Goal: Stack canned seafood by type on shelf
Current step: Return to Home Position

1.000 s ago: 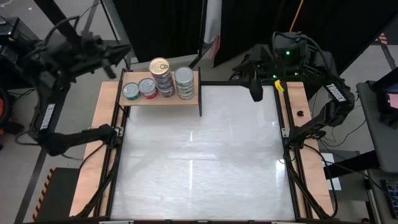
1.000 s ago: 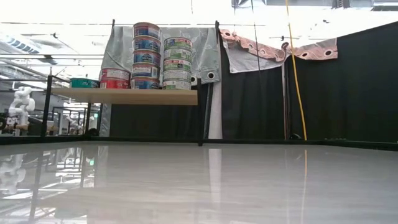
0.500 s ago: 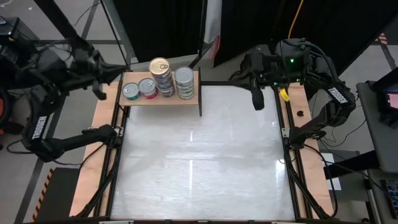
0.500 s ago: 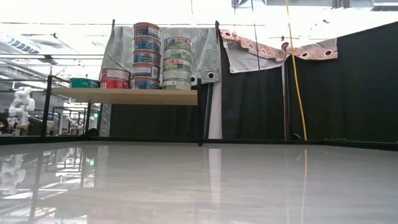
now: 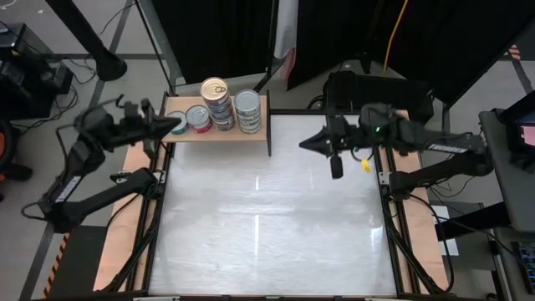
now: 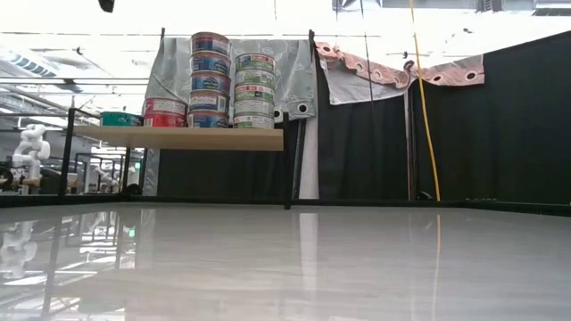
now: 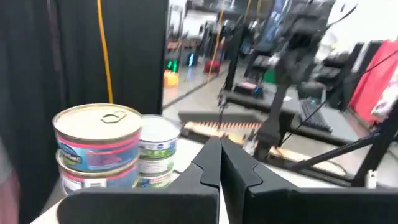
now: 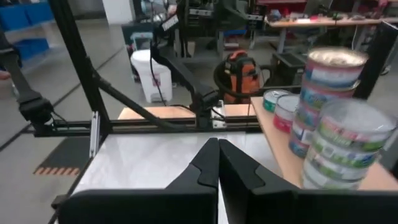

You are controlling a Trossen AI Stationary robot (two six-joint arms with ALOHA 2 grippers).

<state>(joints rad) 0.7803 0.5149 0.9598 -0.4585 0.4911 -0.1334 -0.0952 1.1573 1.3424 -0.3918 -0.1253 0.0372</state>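
The left tool (image 5: 173,125) hangs just off the left end of the shelf (image 5: 219,135), its fingers pressed together on nothing. From above, its tip overlaps the teal tin (image 6: 120,119), though I cannot tell whether they touch.

Next along the board come the red tins (image 6: 164,112), apparently two high. After them stand the blue-and-pink stack (image 6: 211,80), the tallest, with a gold lid on top, and the green-labelled stack (image 6: 254,89) just beside it. Every tin in view is on the shelf, none on the bench (image 5: 259,217).

Past the shelf's dark end panel, the right tool (image 5: 306,144) reaches in over the bench's far right part. It too is closed and empty.

The tins look rigid and fairly dense for their size, with slick metal walls. A pinch across the sides, below the lid rim, seems the safest hold (the tall column would likely topple from a sideways nudge).

The bench top is pale and glossy, mirroring the room. Behind it are a black curtain (image 6: 482,134), a grey tarp (image 6: 174,67) and a yellow cord (image 6: 425,116).
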